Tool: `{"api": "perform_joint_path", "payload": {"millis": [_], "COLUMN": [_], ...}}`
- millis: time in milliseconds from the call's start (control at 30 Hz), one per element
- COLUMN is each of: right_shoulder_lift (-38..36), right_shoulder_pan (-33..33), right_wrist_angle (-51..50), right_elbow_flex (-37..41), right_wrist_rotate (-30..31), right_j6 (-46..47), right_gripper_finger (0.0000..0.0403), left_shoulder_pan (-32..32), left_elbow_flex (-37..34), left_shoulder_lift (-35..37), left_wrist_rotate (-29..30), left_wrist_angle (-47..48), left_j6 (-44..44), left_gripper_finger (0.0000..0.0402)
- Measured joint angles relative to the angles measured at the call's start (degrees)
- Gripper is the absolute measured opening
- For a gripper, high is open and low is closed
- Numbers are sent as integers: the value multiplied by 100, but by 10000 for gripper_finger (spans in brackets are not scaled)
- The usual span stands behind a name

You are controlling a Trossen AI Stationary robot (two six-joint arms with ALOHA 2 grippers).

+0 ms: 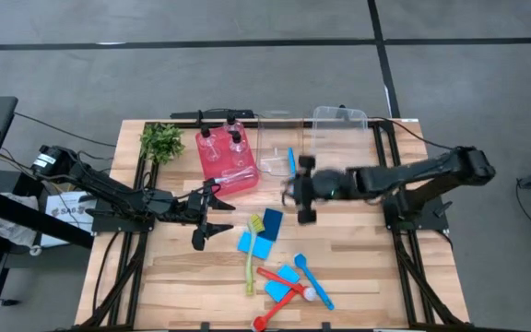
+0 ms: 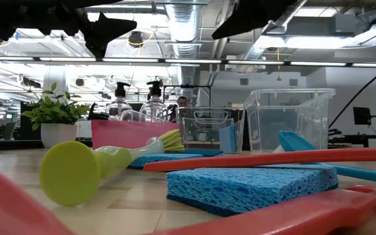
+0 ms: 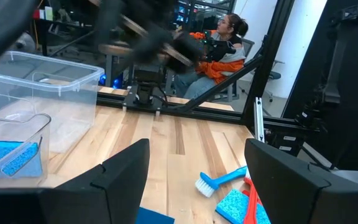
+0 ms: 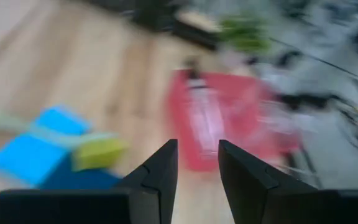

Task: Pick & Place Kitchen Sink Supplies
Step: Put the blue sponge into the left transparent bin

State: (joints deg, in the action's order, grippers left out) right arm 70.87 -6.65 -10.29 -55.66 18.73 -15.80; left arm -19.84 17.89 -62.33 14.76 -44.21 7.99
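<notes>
Left claw: the left claw (image 1: 208,219) sits low over the desk (image 1: 358,267), between the red bin (image 1: 226,157) and the loose supplies; its fingers (image 3: 120,174) are spread apart and hold nothing.
Right claw: the right claw (image 1: 304,188) hangs above the desk just in front of the clear bins; its two fingers (image 4: 160,171) stand a narrow gap apart, with nothing visible between them.
Pump bottles: three clear bottles (image 1: 238,140) with black pump tops stand upright in the red bin, side by side.
Yellow-green brush: the yellow-green brush (image 1: 251,254) lies flat with its long axis running from the near edge toward the far edge; the bristle head points toward the bins, the handle end toward the near edge.
Sponges by the brush: blue sponges (image 1: 261,242) lie flat just beside the yellow-green brush, near its head.
Red brush: the red brush (image 1: 279,306) lies on a slant near the front edge, close to another blue sponge (image 1: 282,282).
Blue brush: the blue brush (image 1: 313,281) lies diagonally, white bristles toward the middle of the desk, handle toward the near edge.
Small clear bin: the small clear bin (image 1: 277,148) holds a blue item standing on edge (image 1: 291,159); whether it is a sponge or a brush I cannot tell.
Large clear bin: a larger clear bin (image 1: 339,129) stands beside it.
Plant: a leafy plant (image 1: 161,140) stands at the far left corner.
Background: a person sits beyond the desk (image 3: 219,46).
</notes>
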Motion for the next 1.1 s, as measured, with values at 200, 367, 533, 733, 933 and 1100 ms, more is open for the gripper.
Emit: {"api": "perform_joint_path", "payload": {"millis": [200, 367, 533, 733, 933, 1100], "right_shoulder_lift": [732, 1503, 2098, 2494, 2804, 3168], "right_shoulder_pan": [-963, -1279, -1195, -799, -520, -400], "right_wrist_angle": [-172, -100, -68, -22, 20, 131], "right_elbow_flex": [0, 0, 6, 4, 4, -20], "right_wrist_rotate": [-97, -73, 185, 224, -265, -445], "right_j6": [77, 264, 56, -516, -1051, -1326], "right_gripper_finger": [108, 108, 108, 125, 171, 186], "left_shoulder_pan": [0, 0, 0, 0, 0, 0], "left_elbow_flex": [0, 0, 0, 0, 0, 0], "left_shoulder_lift": [0, 0, 0, 0, 0, 0], "left_wrist_rotate": [0, -2, -2, -2, -2, -2], "left_wrist_angle": [1, 2, 2, 2, 2, 4], "left_j6": [85, 129, 131, 131, 131, 131], "left_gripper_finger": [266, 266, 266, 266, 266, 266]}}
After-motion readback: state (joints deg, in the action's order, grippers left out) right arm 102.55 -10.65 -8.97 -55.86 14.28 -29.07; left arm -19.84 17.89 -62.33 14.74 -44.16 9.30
